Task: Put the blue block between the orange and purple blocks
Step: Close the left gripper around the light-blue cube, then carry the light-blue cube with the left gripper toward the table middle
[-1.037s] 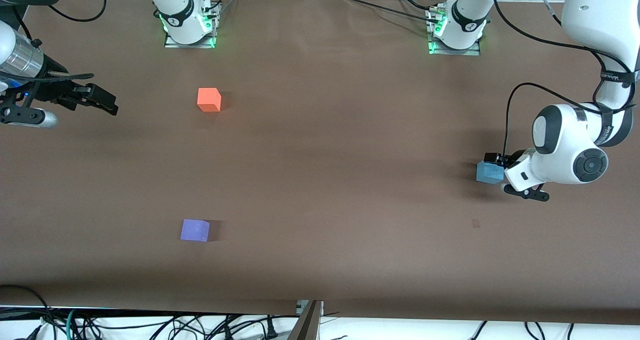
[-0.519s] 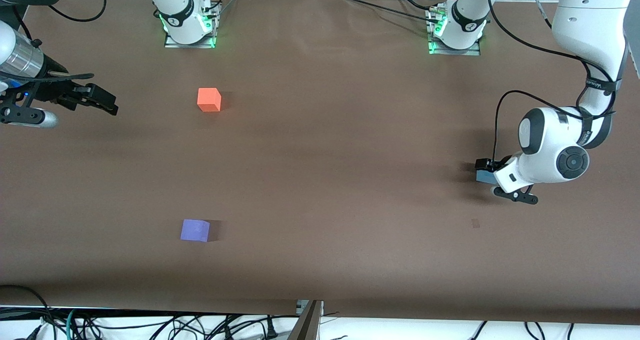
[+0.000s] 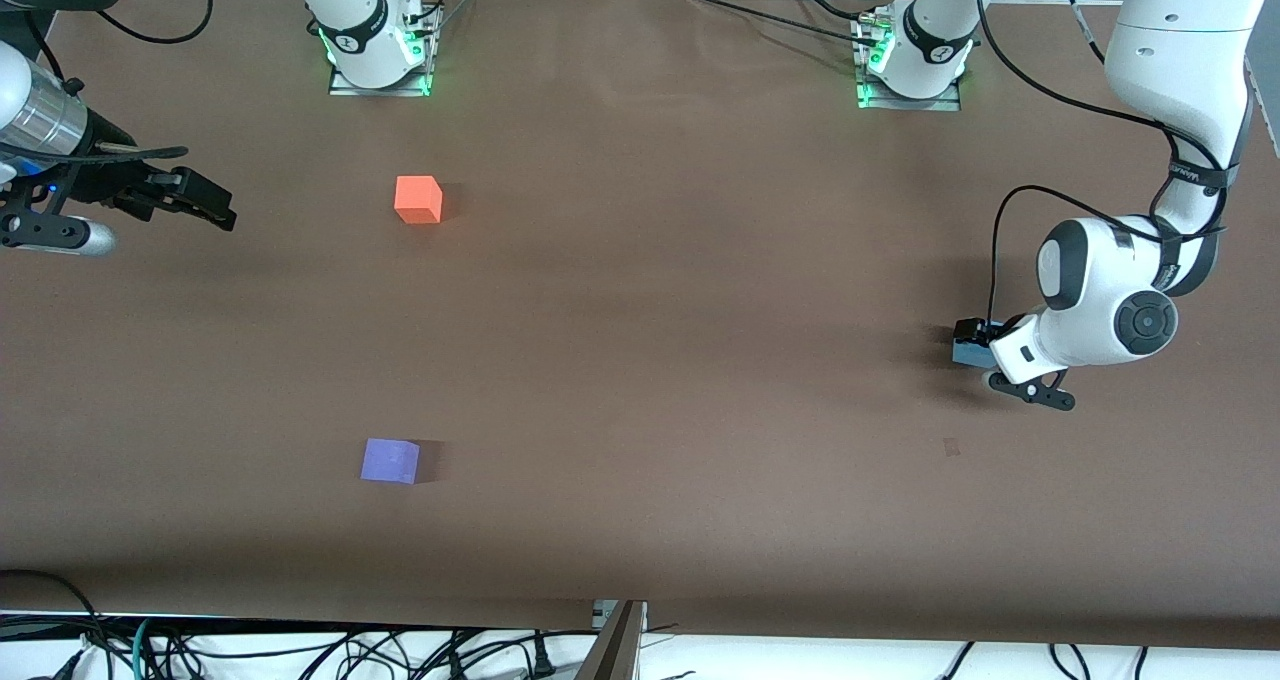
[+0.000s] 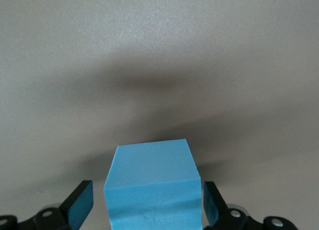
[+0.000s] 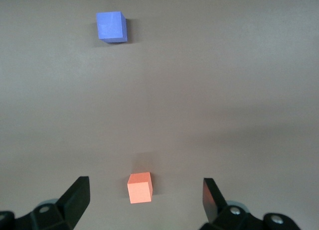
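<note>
The blue block (image 3: 965, 354) sits on the brown table (image 3: 640, 360) at the left arm's end, mostly hidden by my left gripper (image 3: 972, 345). In the left wrist view the blue block (image 4: 152, 190) stands between the open fingers (image 4: 79, 206), with a small gap on each side. The orange block (image 3: 418, 200) sits toward the right arm's end. The purple block (image 3: 390, 460) sits nearer the front camera than the orange one. My right gripper (image 3: 212, 210) waits open and empty at the right arm's end; its wrist view shows the orange block (image 5: 139, 187) and purple block (image 5: 111, 27).
The two arm bases (image 3: 378, 50) (image 3: 912, 60) stand along the table's edge farthest from the front camera. A small dark mark (image 3: 951, 447) lies on the table nearer the camera than the blue block. Cables hang along the table's near edge (image 3: 400, 650).
My left gripper has come down over the blue block, covering most of it in the front view, and the left arm has shifted. The right arm and the other blocks have not moved.
</note>
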### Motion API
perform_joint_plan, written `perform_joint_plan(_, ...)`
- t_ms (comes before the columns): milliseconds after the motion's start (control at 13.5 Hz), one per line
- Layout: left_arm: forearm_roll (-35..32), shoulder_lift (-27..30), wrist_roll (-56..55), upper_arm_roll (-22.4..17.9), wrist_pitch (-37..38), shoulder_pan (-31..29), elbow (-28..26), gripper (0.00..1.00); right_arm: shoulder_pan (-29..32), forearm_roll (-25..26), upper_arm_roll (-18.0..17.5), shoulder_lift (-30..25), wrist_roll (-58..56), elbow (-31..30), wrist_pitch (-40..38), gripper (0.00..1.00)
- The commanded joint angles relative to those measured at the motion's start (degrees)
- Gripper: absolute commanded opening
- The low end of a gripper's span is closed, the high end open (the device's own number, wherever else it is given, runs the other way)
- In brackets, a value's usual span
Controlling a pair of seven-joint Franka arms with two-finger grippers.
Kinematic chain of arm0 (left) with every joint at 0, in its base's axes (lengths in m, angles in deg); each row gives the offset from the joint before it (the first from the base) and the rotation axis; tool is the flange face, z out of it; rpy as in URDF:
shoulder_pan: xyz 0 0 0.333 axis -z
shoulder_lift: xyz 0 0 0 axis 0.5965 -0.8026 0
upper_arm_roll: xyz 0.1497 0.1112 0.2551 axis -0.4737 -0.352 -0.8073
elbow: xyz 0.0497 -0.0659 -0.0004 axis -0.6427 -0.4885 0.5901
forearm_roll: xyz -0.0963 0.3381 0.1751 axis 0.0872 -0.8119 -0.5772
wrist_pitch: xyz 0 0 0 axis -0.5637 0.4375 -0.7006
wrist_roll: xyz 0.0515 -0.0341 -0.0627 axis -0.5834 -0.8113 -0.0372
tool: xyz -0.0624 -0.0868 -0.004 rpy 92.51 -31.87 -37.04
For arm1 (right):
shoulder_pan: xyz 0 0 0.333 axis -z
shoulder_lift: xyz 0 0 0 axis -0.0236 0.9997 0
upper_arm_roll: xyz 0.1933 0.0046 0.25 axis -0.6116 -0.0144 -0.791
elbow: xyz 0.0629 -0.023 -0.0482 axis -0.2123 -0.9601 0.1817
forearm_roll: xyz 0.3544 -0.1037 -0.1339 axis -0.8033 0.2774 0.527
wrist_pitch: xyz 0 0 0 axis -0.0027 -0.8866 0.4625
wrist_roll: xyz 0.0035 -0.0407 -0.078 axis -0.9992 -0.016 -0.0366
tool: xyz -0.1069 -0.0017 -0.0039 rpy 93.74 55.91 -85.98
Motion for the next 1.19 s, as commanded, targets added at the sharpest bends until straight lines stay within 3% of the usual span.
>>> perform_joint_plan(0,0.98,0.50,1.93,0.18,-0.57,-0.19,-0.60,0.49,0.93,-0.08,-0.94,-0.49,-0.23,-0.66,0.67,1.00)
perform_joint_plan(148,0.98,0.67,1.85,0.26,-0.39,-0.10,-0.42,0.22,0.93,-0.08,-0.94,-0.49,-0.23,-0.66,0.67,1.00)
perform_joint_plan(222,0.98,0.76,1.58,1.05,-0.22,-0.10,-0.16,0.20,0.93,-0.08,-0.94,-0.49,-0.23,-0.66,0.58,1.00)
perform_joint_plan(370,1.67,1.03,0.71,1.41,-0.22,-0.10,0.72,0.19,0.93,-0.08,-1.02,-0.49,-0.23,-0.66,0.49,1.00)
perform_joint_plan(519,6.75,1.46,-0.43,1.93,3.28,1.04,4.04,0.19,0.93,-0.08,-1.02,-0.49,-0.23,-0.66,0.49,1.00)
perform_joint_plan(815,7.22,1.38,-16.49,8.25,11.03,2.97,12.49,0.19,0.93,-0.08,-0.94,-0.49,-0.23,-0.66,0.49,1.00)
perform_joint_plan(1111,7.13,-3.09,-34.59,8.53,11.03,12.63,20.82,0.20,0.93,-0.08,-0.94,-0.49,-0.32,-0.66,0.49,1.00)
